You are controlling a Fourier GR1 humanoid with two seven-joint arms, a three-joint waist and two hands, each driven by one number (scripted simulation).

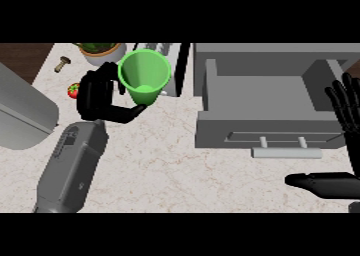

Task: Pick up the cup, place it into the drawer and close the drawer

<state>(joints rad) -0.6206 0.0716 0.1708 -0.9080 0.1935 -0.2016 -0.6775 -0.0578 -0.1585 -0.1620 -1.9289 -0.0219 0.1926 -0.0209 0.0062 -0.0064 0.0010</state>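
Here the left hand [102, 97] curls its fingers and thumb round the translucent green plastic cup [144, 75], held left of centre over the pale marble counter [175, 170]. The cup's long axis tilts, mouth facing up and far. To its right stands the open grey drawer [264, 95]. A red tomato [74, 90] sits just left. The right hand [349, 107] rests open, fingers straight, at the right edge.

Along the back of the marble counter [183, 170] — a potted plant [100, 50], a small mushroom [62, 63], and a red tomato [73, 90] beside them.
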